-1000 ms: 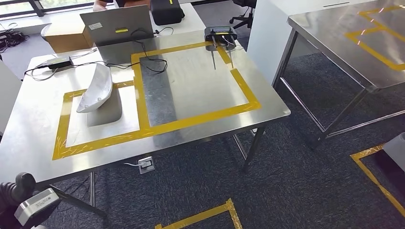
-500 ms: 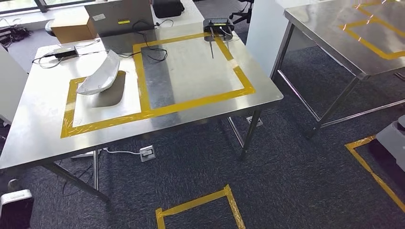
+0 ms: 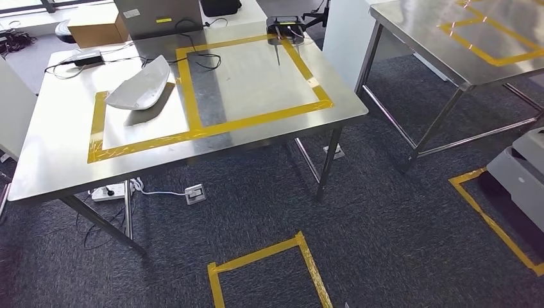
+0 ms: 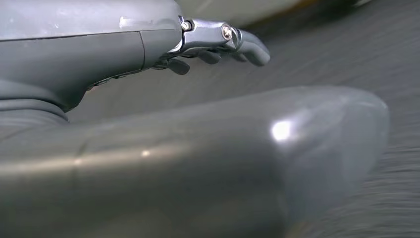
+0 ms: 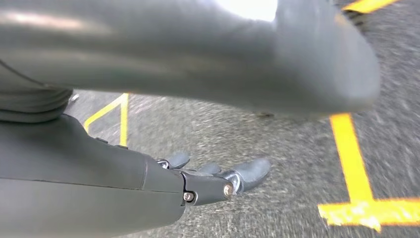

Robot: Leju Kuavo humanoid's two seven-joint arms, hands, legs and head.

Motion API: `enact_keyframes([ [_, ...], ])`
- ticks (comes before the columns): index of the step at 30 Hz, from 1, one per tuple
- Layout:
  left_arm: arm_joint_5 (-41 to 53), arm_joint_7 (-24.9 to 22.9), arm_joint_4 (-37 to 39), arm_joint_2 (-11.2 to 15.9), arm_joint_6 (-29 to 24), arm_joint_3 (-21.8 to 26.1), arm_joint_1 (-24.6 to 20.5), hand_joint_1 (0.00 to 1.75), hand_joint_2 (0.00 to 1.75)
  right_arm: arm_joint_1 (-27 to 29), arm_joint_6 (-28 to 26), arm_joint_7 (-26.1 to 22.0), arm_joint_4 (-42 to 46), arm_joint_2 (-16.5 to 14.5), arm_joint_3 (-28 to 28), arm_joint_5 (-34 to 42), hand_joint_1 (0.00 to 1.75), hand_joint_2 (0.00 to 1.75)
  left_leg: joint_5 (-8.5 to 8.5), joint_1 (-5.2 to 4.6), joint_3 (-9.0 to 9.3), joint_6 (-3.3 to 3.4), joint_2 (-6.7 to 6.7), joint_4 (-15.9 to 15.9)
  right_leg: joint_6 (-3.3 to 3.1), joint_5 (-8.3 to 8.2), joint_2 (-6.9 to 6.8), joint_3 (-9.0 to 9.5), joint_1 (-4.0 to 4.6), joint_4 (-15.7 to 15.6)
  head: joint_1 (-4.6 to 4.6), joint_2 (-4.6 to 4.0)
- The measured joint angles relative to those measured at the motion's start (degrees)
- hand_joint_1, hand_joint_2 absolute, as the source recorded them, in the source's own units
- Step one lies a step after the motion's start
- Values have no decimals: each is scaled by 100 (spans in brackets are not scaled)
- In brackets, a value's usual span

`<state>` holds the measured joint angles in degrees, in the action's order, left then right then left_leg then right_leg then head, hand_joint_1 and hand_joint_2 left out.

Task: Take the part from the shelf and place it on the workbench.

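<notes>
A white curved part point(image 3: 141, 88) lies on the steel workbench point(image 3: 58, 154), inside the smaller yellow-taped rectangle at its left. My left hand point(image 4: 218, 44) hangs over grey carpet, fingers spread and holding nothing. My right hand point(image 5: 218, 181) also hangs above the carpet near yellow floor tape, its fingers apart and empty. Both hands are well away from the part.
A laptop point(image 3: 157, 16), a cardboard box point(image 3: 93, 29), a black device with antennas point(image 3: 285, 29) and cables sit at the workbench's far side. A second steel table point(image 3: 442, 45) stands at the right. Yellow tape squares point(image 3: 269, 269) mark the carpet. A grey-white unit point(image 3: 523, 176) is at the right edge.
The whole picture has shifted: the camera has moved back and turned, so the workbench sits farther up and left. My left arm has left the head view's lower left corner.
</notes>
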<state>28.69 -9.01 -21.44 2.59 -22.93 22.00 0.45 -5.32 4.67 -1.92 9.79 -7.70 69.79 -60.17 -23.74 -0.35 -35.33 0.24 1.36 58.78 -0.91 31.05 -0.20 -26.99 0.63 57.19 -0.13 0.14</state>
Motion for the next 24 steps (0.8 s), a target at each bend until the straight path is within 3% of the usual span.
enact_keyframes([
  [2, -744, 166, 218, -207, -144, 461, -21, 0, 0, 14, -8, 132, 0, 31, 108, 118, 0, 0, 34, 14, -34, -61, -27, 4, -48, -118, -36, -63, -19, -52, 1, 1],
  [3, -964, 375, 328, -314, -174, 748, -38, 0, 0, 21, 12, 251, 0, 62, 154, 125, 0, 0, -95, 21, -85, -90, -53, 97, -84, -196, -57, -112, -37, -81, 1, 1],
  [6, -897, 773, 619, -550, -60, 1251, -83, 0, 0, 66, 45, 671, 1, 213, 214, 55, 0, 0, -933, 68, -297, -179, -108, 933, -126, -422, -86, -355, -82, -107, -23, -1],
  [7, -712, 798, 692, -607, 31, 1276, -98, 0, 0, 91, 34, 728, 1, 267, 229, 50, 0, 0, -1100, 90, -322, -209, -110, 1250, -112, -496, -91, -461, -92, -99, -31, -1],
  [8, -464, 786, 757, -657, 122, 1266, -116, 0, 0, 113, 23, 715, 2, 314, 248, 59, 0, 0, -1117, 112, -290, -238, -109, 1456, -91, -573, -96, -571, -103, -83, -31, 0],
  [9, -151, 773, 812, -696, 213, 1226, -133, 0, 0, 125, 21, 650, 3, 359, 266, 72, 0, 0, -1007, 136, -185, -267, -109, 1506, -64, -648, -99, -688, -121, -56, -31, 0],
  [11, 505, 832, 869, -743, 356, 1038, -177, 0, 0, 129, 22, 428, 10, 427, 287, 86, 0, 0, -720, 189, 269, -327, -112, 1077, 11, -778, -97, -923, -157, 40, -32, 0],
  [12, 786, 905, 882, -754, 410, 897, -217, 0, 0, 131, 16, 319, 19, 459, 289, 85, 0, 0, -732, 191, 563, -353, -121, 687, 58, -830, -95, -1029, -169, 102, -36, 0],
  [14, 1180, 1057, 903, -764, 527, 581, -334, 0, 0, 130, -10, 178, 35, 507, 289, 63, 0, 0, -925, 171, 899, -306, -141, 118, 157, -930, -100, -1143, -168, 182, -27, 0],
  [15, 1288, 1107, 915, -764, 596, 443, -404, 0, 0, 129, -31, 160, 39, 520, 288, 41, 0, 0, -983, 143, 924, -246, -145, 19, 199, -986, -104, -1162, -170, 179, -21, 0],
  [17, 1348, 1193, 933, -759, 738, 236, -565, 0, 0, 128, -97, 207, 39, 523, 287, 2, 0, 0, -907, 135, 812, -99, -128, 31, 272, -1057, -103, -1186, -193, 157, -11, 0],
  [18, 1304, 1234, 937, -758, 801, 179, -663, 0, 0, 130, -143, 264, 39, 517, 286, -6, 0, 0, -837, 134, 742, -37, -118, 34, 300, -941, -88, -1225, -206, 225, -8, 0],
  [19, 1216, 1282, 938, -757, 868, 148, -764, 0, 0, 131, -189, 332, 38, 508, 286, -12, 0, 0, -757, 138, 658, 14, -110, 32, 322, -708, -68, -1287, -209, 399, -4, 1],
  [21, 988, 1347, 937, -755, 1000, 136, -935, 0, 0, 119, -279, 457, 39, 494, 286, -47, 0, 0, -598, 126, 476, 65, -102, 34, 336, -46, -28, -1441, -196, 1067, 15, 0],
  [22, 905, 1353, 938, -753, 1051, 139, -983, 0, 0, 112, -310, 493, 39, 489, 286, -71, 0, 44, -524, 113, 391, 72, -97, 37, 334, 166, -19, -1490, -185, 1431, 24, 0],
  [23, 892, 1327, 940, -750, 1073, 141, -1004, 0, 0, 106, -330, 508, 40, 484, 286, -89, 0, 87, -448, 96, 305, 74, -90, 41, 323, 234, -15, -1485, -176, 1705, 32, 0],
  [24, 947, 1275, 944, -748, 1064, 138, -1002, 0, 0, 102, -336, 500, 40, 476, 286, -99, 0, 131, -376, 79, 222, 73, -82, 45, 299, 170, -14, -1402, -167, 1814, 34, 0],
])
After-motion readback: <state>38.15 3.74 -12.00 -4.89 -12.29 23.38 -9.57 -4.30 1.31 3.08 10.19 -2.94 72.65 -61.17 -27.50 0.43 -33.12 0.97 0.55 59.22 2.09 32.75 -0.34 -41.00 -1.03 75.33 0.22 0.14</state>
